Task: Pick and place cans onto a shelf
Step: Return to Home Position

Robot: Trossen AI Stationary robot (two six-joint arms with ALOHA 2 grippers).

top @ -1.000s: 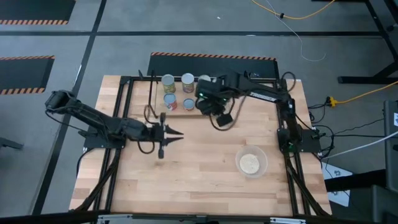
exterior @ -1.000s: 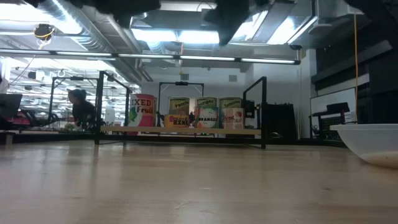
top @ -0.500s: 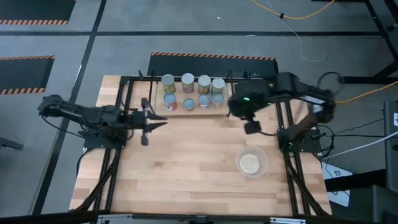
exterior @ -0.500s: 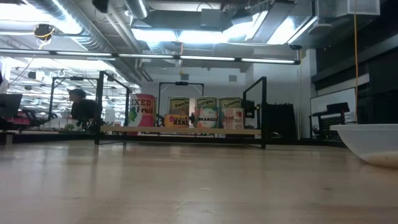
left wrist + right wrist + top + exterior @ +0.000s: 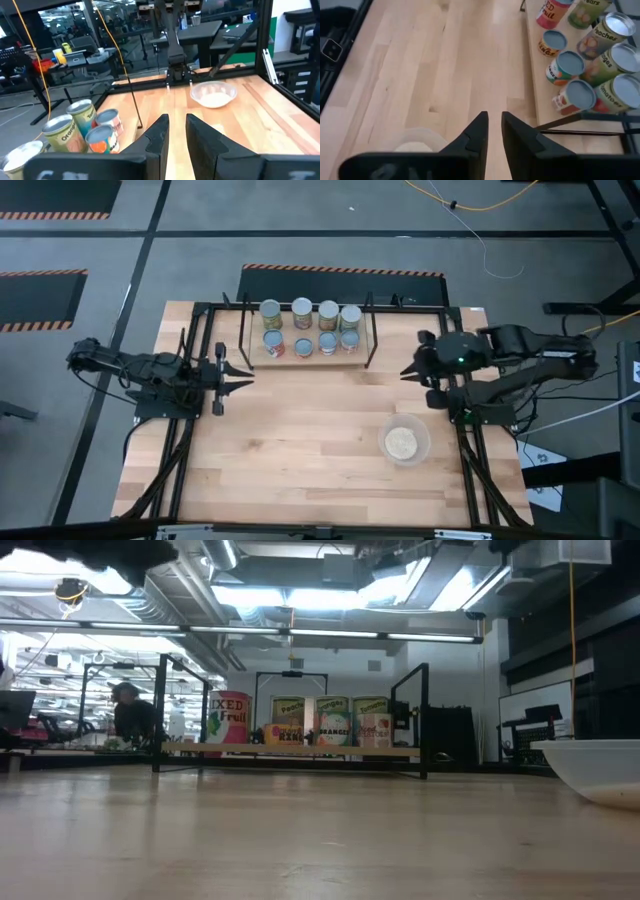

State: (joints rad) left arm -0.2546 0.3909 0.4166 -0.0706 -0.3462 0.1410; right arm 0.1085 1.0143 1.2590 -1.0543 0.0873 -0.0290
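Note:
The cans (image 5: 303, 326) stand upright in two rows on the shelf (image 5: 368, 330), a black rod rack with a pale board at the table's far edge. They also show in the low view (image 5: 333, 722), the left wrist view (image 5: 75, 130) and the right wrist view (image 5: 580, 65). My left gripper (image 5: 247, 380) (image 5: 175, 127) is slightly open and empty, above the table left of the shelf. My right gripper (image 5: 403, 372) (image 5: 492, 122) is slightly open and empty, above the table right of the shelf. Neither touches a can.
A clear round bowl of beige grains (image 5: 404, 442) stands near the table's right side, below my right arm; it also shows in the low view (image 5: 595, 770). A black tube frame (image 5: 190, 440) edges the wooden table. A person (image 5: 130, 718) sits far behind the table.
My right gripper has drawn back from the shelf's right end toward the table's right edge and a little nearer, uncovering the right-hand cans. My left gripper has drawn back toward the table's left edge. The cans have stayed in place.

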